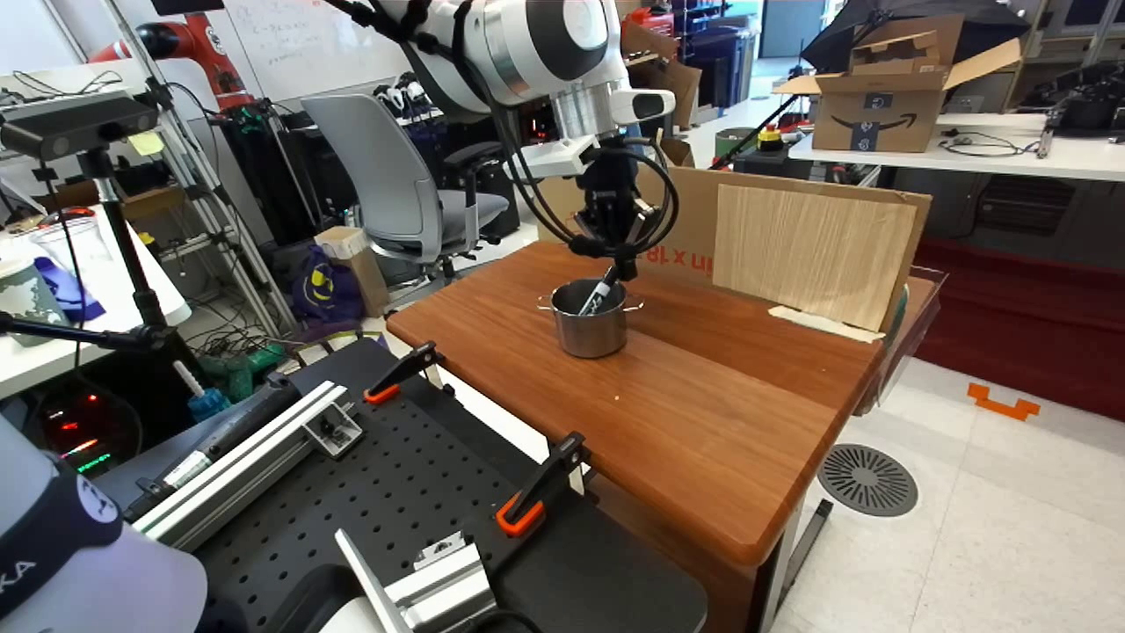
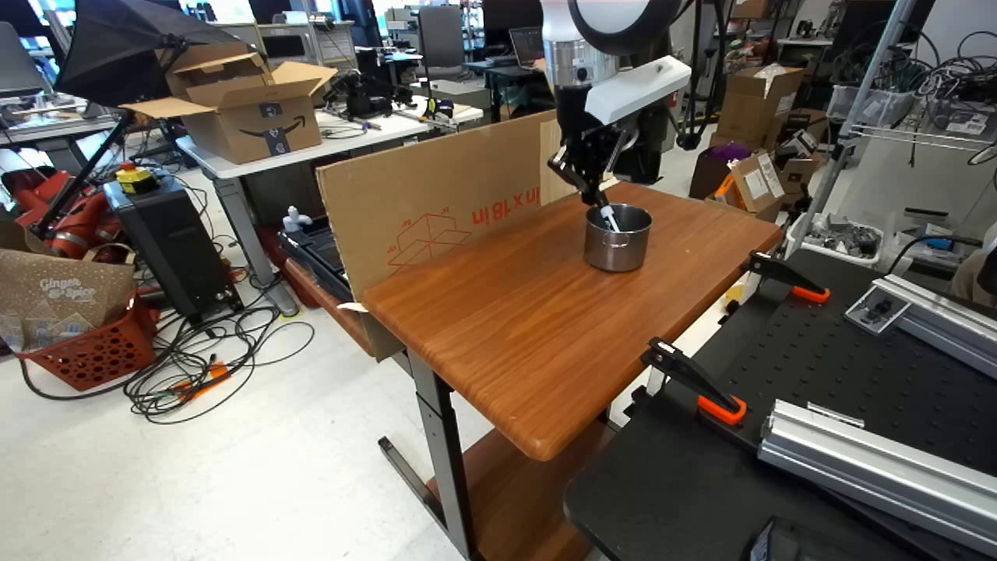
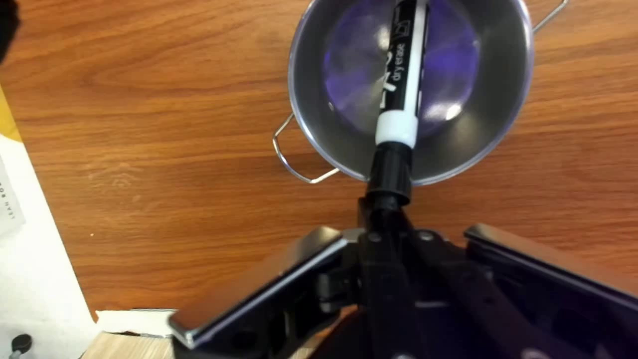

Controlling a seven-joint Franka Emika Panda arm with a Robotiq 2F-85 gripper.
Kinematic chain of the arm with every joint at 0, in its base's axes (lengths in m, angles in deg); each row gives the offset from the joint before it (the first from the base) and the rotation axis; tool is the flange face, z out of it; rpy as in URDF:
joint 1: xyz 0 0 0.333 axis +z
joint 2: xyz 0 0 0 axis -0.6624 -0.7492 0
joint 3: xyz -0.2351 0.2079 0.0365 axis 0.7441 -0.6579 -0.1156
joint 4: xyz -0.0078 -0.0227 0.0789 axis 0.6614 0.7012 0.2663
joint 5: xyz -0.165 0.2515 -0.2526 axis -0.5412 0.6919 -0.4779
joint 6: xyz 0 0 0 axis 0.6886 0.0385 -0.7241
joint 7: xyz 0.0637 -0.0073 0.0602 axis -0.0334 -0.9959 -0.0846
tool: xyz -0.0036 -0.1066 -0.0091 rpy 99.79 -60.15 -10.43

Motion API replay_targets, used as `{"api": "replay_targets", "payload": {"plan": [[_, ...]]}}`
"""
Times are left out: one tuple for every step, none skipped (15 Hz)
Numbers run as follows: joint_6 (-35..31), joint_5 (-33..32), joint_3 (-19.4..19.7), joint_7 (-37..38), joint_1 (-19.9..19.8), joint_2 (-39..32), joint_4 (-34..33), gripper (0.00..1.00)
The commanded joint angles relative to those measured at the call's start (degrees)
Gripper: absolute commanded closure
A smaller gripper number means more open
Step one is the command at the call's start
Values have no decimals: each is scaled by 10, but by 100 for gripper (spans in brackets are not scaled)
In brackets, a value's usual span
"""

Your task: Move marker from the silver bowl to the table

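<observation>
My hand [image 3: 387,212] clamped on marker [image 3: 400,94] at its black end; marker tilted, lower part inside silver bowl [image 1: 591,338], bowl upright on table [image 1: 703,396].

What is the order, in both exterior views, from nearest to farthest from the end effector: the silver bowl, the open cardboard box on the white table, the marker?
1. Marker: its capped end held in the end effector.
2. Silver bowl: lower down, on the wooden table.
3. Open cardboard box: well away, on the white table.

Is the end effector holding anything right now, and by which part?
Yes: the end effector holds the marker by the end of its black cap.
</observation>
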Motion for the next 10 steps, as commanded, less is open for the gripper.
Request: {"api": "replay_targets", "payload": {"plan": [[4,-1,13,11,13,-8,-10,100],[5,-1,13,10,13,-7,-10,100],[5,0,13,10,12,-6,-9,100],[5,0,14,9,12,-6,-9,100],[7,-3,16,11,13,-5,-8,94],[7,-4,17,11,13,-4,-7,73],[3,-5,17,10,13,-2,-2,66],[2,-4,17,9,12,-1,-1,60],[-1,0,15,6,10,0,2,52],[-4,4,13,5,8,2,5,45]]}}
